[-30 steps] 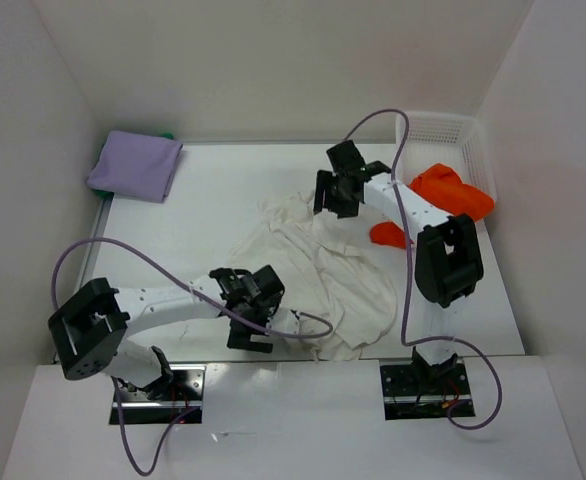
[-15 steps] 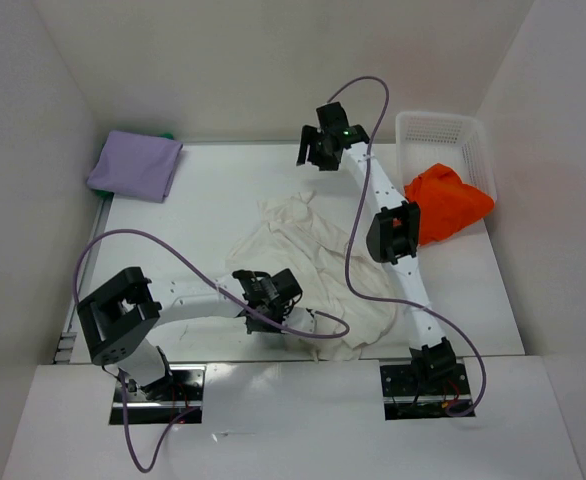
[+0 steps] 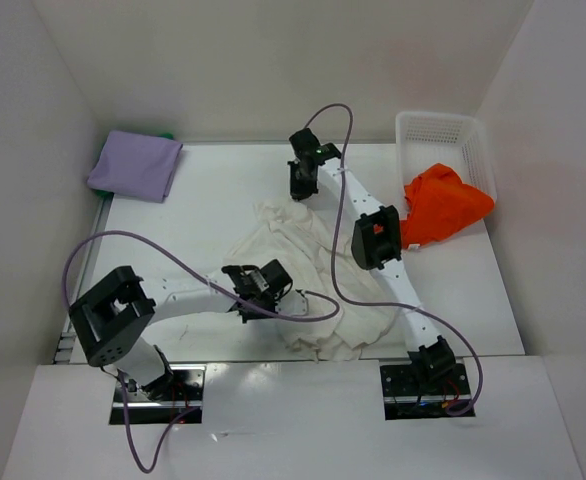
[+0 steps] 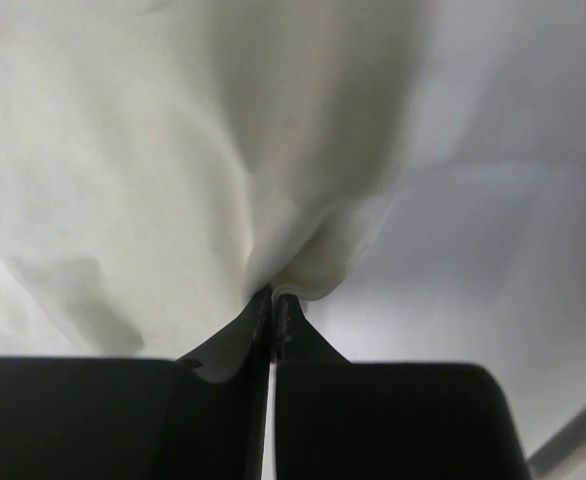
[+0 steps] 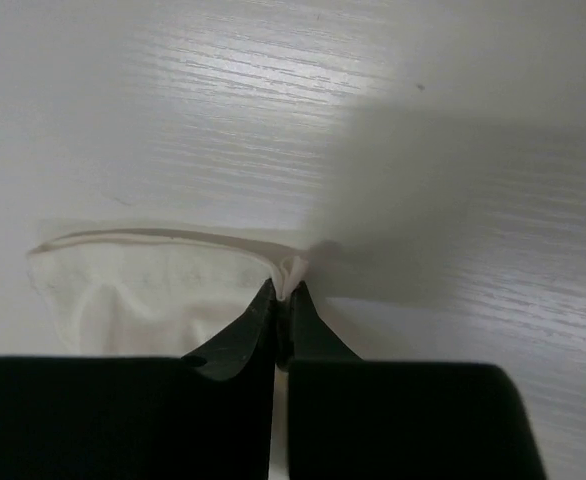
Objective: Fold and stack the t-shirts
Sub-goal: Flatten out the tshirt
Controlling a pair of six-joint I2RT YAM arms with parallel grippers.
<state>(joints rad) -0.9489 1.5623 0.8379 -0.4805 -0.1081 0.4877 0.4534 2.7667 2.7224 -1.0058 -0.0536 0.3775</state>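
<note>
Left wrist, white t-shirt (image 4: 173,150) pinched in left hand (image 4: 273,305)

White all round here: a pale back wall (image 3: 273,70) up top, a left wall (image 3: 23,200) and a right wall (image 3: 563,200) angling in, boxing the scene like a booth. Down the middle, the table (image 3: 203,200), glossy white and catching the light. Up close from the right wrist, its surface (image 5: 273,100) shows fine wood-like grain running across, and a soft grey shadow (image 5: 453,200) falls over the right half. A thin grey strip (image 3: 100,225) lines the table's left edge. A white mesh basket (image 3: 438,118) sits in the far right corner. A shiny white ledge (image 3: 293,420) fronts the near side. Lighting is bright and even.
</note>
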